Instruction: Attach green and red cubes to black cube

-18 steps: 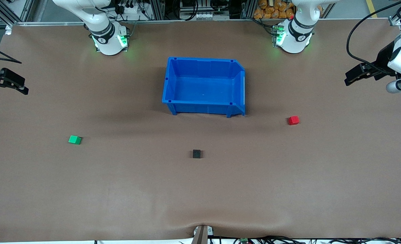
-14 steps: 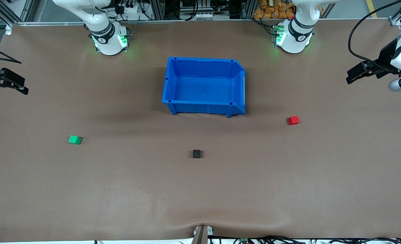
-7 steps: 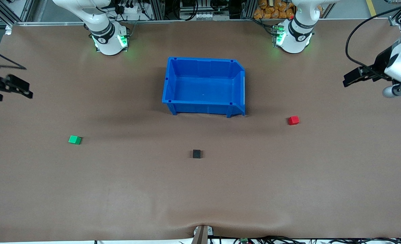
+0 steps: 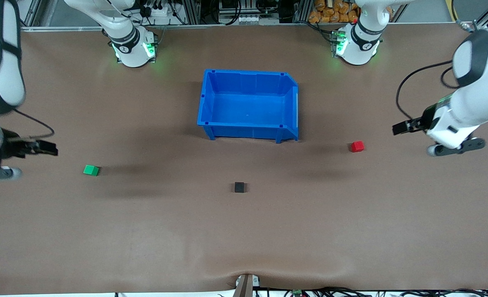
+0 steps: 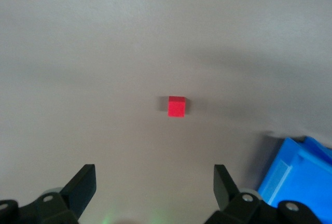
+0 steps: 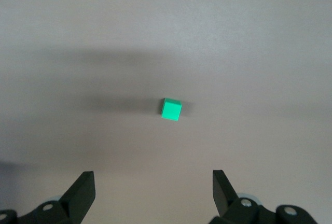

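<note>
Brown matting covers the whole surface (image 4: 244, 239), and on it three small cubes sit well apart from one another. The black cube (image 4: 239, 187) lies near the middle, nearer the front camera than the blue bin (image 4: 210, 123). The red cube (image 4: 357, 146) rests toward my left arm's end, and the green cube (image 4: 90, 170) toward my right arm's end. None of them touches another, so nothing is attached yet.

What has changed is me, not the cubes. Over the last second both my arms have swung in from the two ends of the surface and dropped lower. My left claw (image 4: 401, 128) now hangs over bare matting just beside the red cube. My right claw (image 4: 48, 148) hangs over bare matting close to the green cube. All three cubes and the bin lie exactly where they did a moment ago.

Both claws are spread wide and carry nothing. In my left wrist view the red cube (image 5: 176, 106) sits centred ahead of my left claw (image 5: 154, 182), with a corner of the bin (image 5: 301, 177) at the edge. In my right wrist view the green cube (image 6: 170, 109) sits centred ahead of my right claw (image 6: 153, 182), turned slightly askew to my fingers.

I judge that this is the approach step for two pickups at once. Each claw is lined up on its own cube but has not reached it. The carry to the black cube is still to come.
</note>
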You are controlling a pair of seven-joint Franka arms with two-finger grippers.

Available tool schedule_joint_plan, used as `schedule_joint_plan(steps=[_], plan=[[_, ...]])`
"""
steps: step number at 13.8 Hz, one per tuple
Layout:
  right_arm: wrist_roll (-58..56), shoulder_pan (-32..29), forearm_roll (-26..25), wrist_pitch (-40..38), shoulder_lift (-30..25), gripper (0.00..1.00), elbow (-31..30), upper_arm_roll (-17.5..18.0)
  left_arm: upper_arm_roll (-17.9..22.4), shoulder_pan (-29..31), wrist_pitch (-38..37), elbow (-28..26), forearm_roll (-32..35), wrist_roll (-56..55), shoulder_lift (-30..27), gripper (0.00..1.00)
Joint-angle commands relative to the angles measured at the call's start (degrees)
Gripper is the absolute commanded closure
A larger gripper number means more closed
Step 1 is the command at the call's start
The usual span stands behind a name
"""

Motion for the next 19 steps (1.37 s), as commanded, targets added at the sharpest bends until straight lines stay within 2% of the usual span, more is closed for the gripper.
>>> schedule_joint_plan(steps=[1, 4, 7, 12, 14, 15, 16, 17, 19], plan=[[-0.34, -1.14, -1.07, 1.67, 6.35, 0.00, 3.10, 0.51, -0.59, -0.40, 4.09, -4.33, 0.08, -3.85, 1.14, 0.00], [-0.17, -2.99, -0.54, 6.15, 12.94, 0.00, 3.10, 0.60, -0.59, -0.93, 11.55, -9.69, 0.00, -5.98, 3.77, 0.00], [0.45, -2.99, 0.86, 10.91, 18.31, 0.00, 2.41, 0.60, -0.59, -0.93, 16.83, -11.90, 0.08, -5.98, 7.55, 0.00], [0.80, -4.48, 4.64, 11.09, 22.97, 0.00, 1.61, 0.60, -0.50, -0.58, 19.48, -12.34, 1.14, -5.98, 12.22, 0.00], [1.15, -4.57, 5.69, 10.92, 24.21, 0.08, 1.17, 0.60, -0.50, -0.58, 19.83, -12.34, 1.14, -5.98, 13.18, 0.00], [2.81, -4.57, 6.22, 10.39, 24.47, 0.30, 0.91, 0.60, -0.50, -0.67, 20.70, -12.43, 1.75, -5.98, 13.71, 0.00], [5.35, -4.57, 6.31, 9.95, 24.39, 0.68, 0.91, 0.60, -0.59, -0.67, 21.93, -13.04, 2.36, -5.98, 13.98, 0.00], [6.59, -4.48, 6.32, 8.73, 24.39, 0.97, 0.99, 0.60, -0.59, -0.67, 23.42, -13.57, 2.89, -5.98, 14.50, 0.00], [7.48, -4.13, 6.40, 7.23, 24.39, 1.00, 1.26, 0.68, -0.50, -0.76, 26.15, -15.06, 3.33, -5.98, 15.03, 0.00]])
